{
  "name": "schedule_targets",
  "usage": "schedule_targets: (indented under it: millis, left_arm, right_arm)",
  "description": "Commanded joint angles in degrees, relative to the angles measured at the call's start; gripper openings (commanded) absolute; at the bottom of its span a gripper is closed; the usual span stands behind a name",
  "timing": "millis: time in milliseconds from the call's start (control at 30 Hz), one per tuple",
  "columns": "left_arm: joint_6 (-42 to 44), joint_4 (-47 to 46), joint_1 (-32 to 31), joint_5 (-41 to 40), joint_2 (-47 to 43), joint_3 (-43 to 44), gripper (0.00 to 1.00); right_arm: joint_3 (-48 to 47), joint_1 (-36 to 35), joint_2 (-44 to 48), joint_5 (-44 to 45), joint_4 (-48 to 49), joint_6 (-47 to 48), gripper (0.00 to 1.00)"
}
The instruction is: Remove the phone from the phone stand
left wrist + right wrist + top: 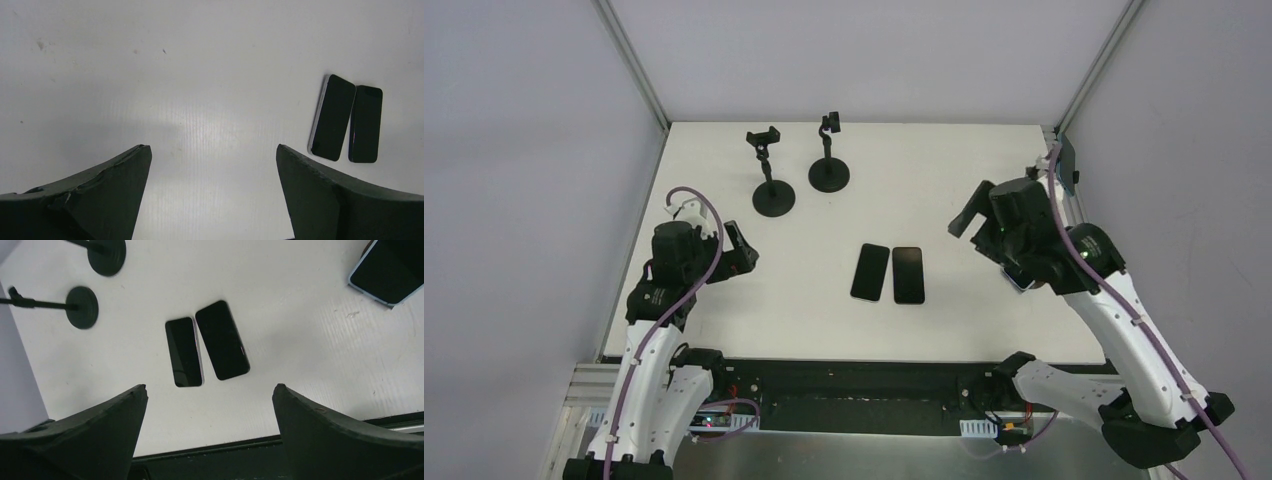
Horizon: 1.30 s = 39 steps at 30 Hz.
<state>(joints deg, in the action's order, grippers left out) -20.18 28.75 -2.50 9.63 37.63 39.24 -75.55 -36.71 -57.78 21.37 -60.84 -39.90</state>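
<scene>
Two black phone stands stand at the back of the table, the left stand [773,196] and the right stand [829,174]. Both clamps are empty. Two dark phones lie flat side by side mid-table, the left phone [870,271] and the right phone [908,275]. They also show in the left wrist view [332,117] [365,124] and in the right wrist view [184,351] [222,340]. My left gripper [748,250] [212,146] is open and empty over bare table, left of the phones. My right gripper [972,228] [209,386] is open and empty, raised to the right of them.
A third phone with a light blue edge [387,270] lies on the table near the right edge, mostly under my right arm in the top view [1021,284]. The stand bases show in the right wrist view [106,255] [82,306]. The black front rail [854,375] runs along the near edge.
</scene>
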Motion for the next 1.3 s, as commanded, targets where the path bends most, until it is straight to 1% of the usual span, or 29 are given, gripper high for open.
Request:
schedule_targets:
  millis: [0,133,267,400,533,700,833,1000,1167,1267]
  left_arm:
    - [1.5,2.5,0.4,3.0,1.5,1.1,0.99]
    - [1.6,4.3,0.4,3.0,1.3,1.5,0.99]
    - [3.1,4.9,0.4,3.1,0.0,1.6,0.99]
    - [4.8,6.9,0.4,4.1,0.0,1.7,0.99]
    - [5.5,7.5,0.4,6.0,0.0,1.6,0.99]
    - [5.1,7.5,0.4,6.3,0.0,1.2,0.99]
    - [4.9,7.5,0.3,6.1,0.4,1.2,0.99]
    - [4.8,7.5,0.3,6.3,1.2,1.3,0.99]
    - [5.0,7.5,0.1,7.9,2.2,1.5,0.99]
    - [5.0,7.4,-1.1,8.4,2.9,1.5,0.99]
  right_arm:
    - [-8.9,4.8,-1.9,3.4,-5.8,3.4,1.0]
    - [-14.3,11.5,-4.7,2.7,-7.6,4.6,1.0]
    - [-16.9,21.8,-7.6,1.0,-7.5,5.3,1.0]
    - [-19.4,31.0,-10.8,0.2,-5.9,7.6,1.0]
    - [-22.0,38.4,-14.5,-1.6,-3.9,10.7,1.0]
    - [-22.5,46.2,-17.2,-7.0,0.9,11.1,1.0]
    - [-19.8,49.9,-17.1,-9.8,6.9,11.1,1.0]
    - [-17.6,51.7,-17.9,-10.3,13.1,15.4,0.99]
    - [-17.7,54.0,-19.8,-17.3,15.2,20.3,1.0]
    - [-17.9,55.7,-21.2,-24.2,15.0,22.8,0.99]
